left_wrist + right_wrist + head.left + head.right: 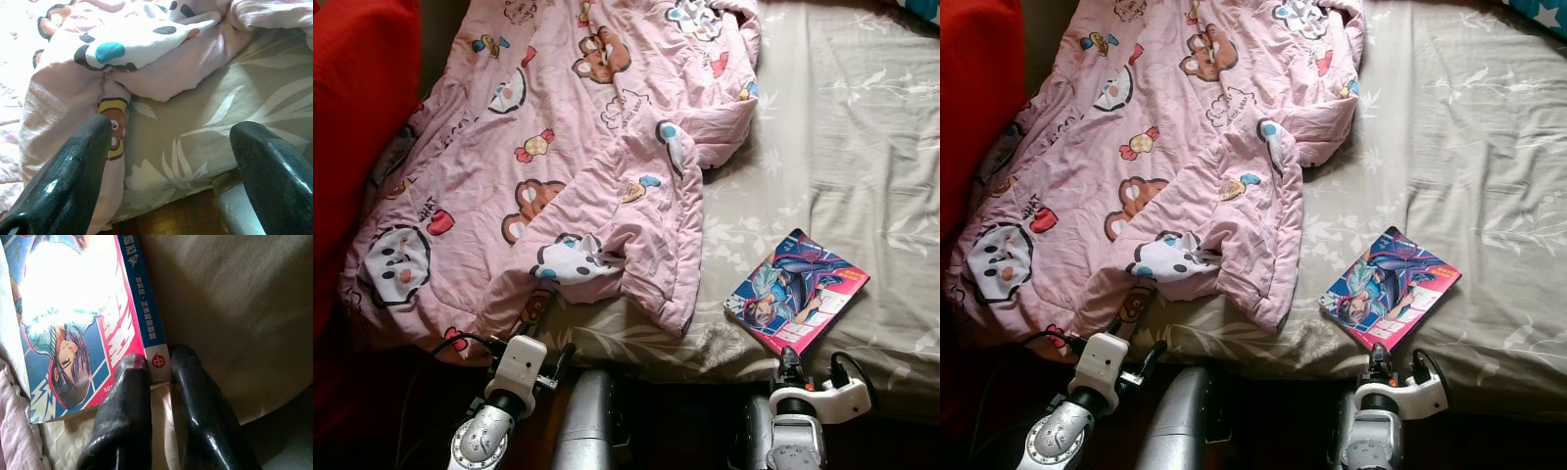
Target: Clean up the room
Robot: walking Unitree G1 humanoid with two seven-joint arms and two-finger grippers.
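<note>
A bed [862,117] covered with a beige leaf-patterned sheet is seen from above. A pink cartoon-print quilt [568,157] is spread crumpled over the bed's left half, with a folded flap turned down toward the near edge. A red cushion or cover [357,108] is seen at the far left, beside the quilt.

A comic book [796,290] with a pink-and-blue cover lies flat on the sheet near the bed's front edge, to the right of the quilt and apart from it.

The left gripper [171,161] is held at the near edge of the bed, just below the quilt's lower flap. Its jaws are spread wide, with nothing between them; one finger [78,171] is seen against the quilt's hanging edge, though contact cannot be confirmed.

The right gripper [159,367] is positioned at the near corner of the comic book. Its jaws are drawn narrow, almost together, and the tips are seen at the book's spine corner; whether the corner is actually pinched cannot be told. A dark wooden floor [166,223] is visible below the bed edge.
</note>
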